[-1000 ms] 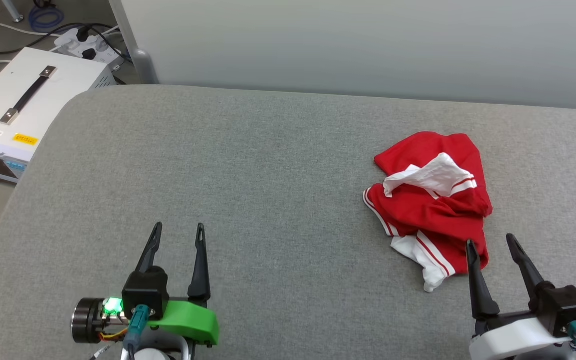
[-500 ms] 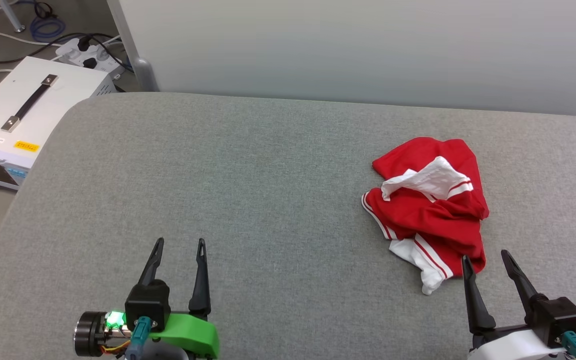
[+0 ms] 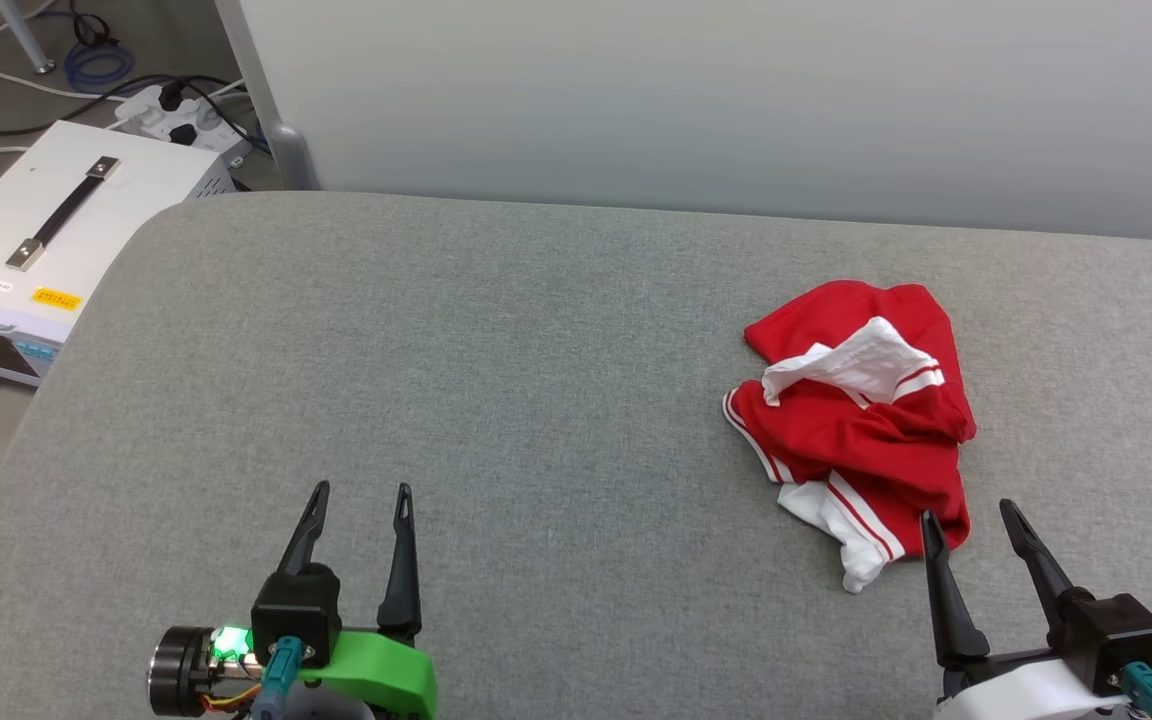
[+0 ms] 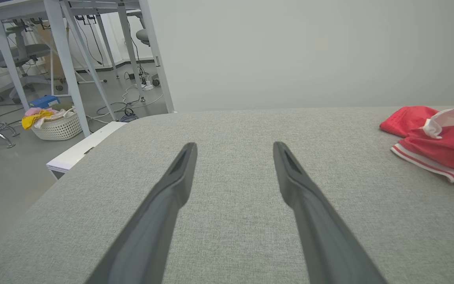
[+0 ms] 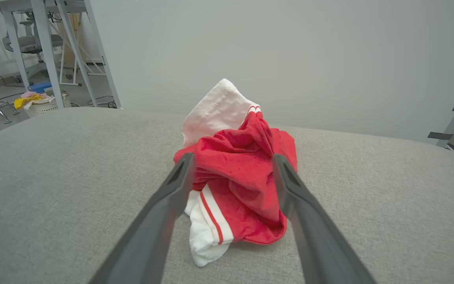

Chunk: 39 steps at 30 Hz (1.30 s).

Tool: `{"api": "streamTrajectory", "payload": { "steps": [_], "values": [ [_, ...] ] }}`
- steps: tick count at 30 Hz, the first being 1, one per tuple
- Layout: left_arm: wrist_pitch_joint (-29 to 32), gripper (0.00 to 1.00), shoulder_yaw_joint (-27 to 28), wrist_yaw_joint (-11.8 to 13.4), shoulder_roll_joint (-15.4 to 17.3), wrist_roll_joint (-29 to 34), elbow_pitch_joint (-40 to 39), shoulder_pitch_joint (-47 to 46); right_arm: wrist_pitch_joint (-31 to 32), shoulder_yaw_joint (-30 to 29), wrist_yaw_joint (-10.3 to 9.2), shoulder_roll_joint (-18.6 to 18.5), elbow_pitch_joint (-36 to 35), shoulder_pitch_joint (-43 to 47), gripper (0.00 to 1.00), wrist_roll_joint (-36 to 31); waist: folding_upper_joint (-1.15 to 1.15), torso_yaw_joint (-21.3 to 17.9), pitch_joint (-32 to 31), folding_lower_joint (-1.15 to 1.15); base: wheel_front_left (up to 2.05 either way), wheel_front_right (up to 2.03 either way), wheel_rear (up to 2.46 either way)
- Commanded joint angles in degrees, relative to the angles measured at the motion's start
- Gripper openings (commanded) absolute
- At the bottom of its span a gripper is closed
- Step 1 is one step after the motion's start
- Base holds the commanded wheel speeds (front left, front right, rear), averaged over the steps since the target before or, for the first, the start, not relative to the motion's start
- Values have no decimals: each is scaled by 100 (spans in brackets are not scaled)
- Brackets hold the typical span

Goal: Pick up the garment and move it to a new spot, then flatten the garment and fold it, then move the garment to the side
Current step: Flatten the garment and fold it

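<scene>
The garment [image 3: 861,420] is a crumpled red shirt with white sleeves and red-white striped trim, lying in a heap on the right of the grey cushioned surface [image 3: 496,380]. My right gripper [image 3: 968,513] stands open just short of its near edge, fingertips level with the lowest red fold. In the right wrist view the garment [image 5: 239,177] lies straight ahead between and beyond the fingers of my right gripper [image 5: 233,157]. My left gripper [image 3: 359,489] is open over bare fabric at the lower left, far from the heap. In the left wrist view my left gripper [image 4: 235,145] is empty, with the garment [image 4: 436,144] at the right edge.
A white equipment box with a black handle [image 3: 36,230] stands on the floor off the surface's left corner, with a power strip and cables [image 3: 171,105] behind it. A pale wall panel [image 3: 736,100] runs along the far edge. A basket of cloths [image 4: 55,124] stands among desk legs.
The whole head view has shifted downward a little, so the camera moved. Both grippers sit slightly lower in the picture and stay open; the garment lies as before.
</scene>
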Motion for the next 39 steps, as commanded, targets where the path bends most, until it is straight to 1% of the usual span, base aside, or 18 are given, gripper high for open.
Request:
{"api": "streamTrajectory", "payload": {
  "steps": [1, 6, 9, 12, 17, 21, 22, 26, 29, 31, 35, 39],
  "values": [
    [-32, 100, 25, -35, -30, 68, 18, 88, -28, 6, -3, -8, -24, 16, 100, 50, 0, -4, -3, 0, 0, 0, 0],
    [-32, 100, 73, -74, -61, 111, 16, 79, -28, 22, -3, -8, -84, -66, 100, -2, 0, -10, 3, 0, 0, 0, 0],
    [-32, 100, 96, -90, -82, 133, 8, 66, -28, 34, -3, -20, -193, -262, 100, -134, 0, -20, 32, 0, 0, 0, 0],
    [-33, 100, 101, -103, -105, 152, 4, 33, -28, 48, -3, -157, -366, -567, 100, -149, 0, -22, 87, 0, 0, 0, 0],
    [-33, 100, 82, -118, -149, 183, -9, -64, -28, 225, -3, -682, -575, -1200, 100, 46, 0, -10, 223, 0, 0, 0, 0],
    [-33, 100, 66, -116, -180, 194, -6, -96, -11, 740, -3, -1337, -521, -1627, 100, 348, 0, -13, 304, 0, 0, 0, 0],
    [-33, 100, 65, -117, -185, 194, -5, -100, 81, 882, -3, -1480, -498, -1697, 100, 448, 0, -14, 323, 0, 0, 0, 0],
    [-33, 100, 76, -119, -206, 190, -7, -148, 862, 1594, -3, -2218, -624, -2015, 100, 915, 0, -20, 420, 0, 0, 0, 0],
    [-33, 100, 81, -117, -222, 189, -14, -194, 1656, 2190, -3, -2790, -843, -2199, 100, 1439, 0, -32, 501, 0, 0, 0, 0],
    [-33, 100, 83, -117, -231, 190, -21, -224, 2205, 2493, -3, -3101, -1015, -2295, 100, 1796, 0, -48, 563, 0, 0, 0, 0],
    [-33, 100, 85, -119, -245, 196, -42, -304, 3363, 3045, -3, -3617, -1302, -2437, 100, 2401, 0, -70, 706, 0, 0, 0, 0],
    [-33, 100, 82, -124, -257, 207, -64, -403, 4378, 3583, -3, -4035, -1484, -2651, 100, 2840, 0, -67, 856, 0, 0, 0, 0]
  ]
}}
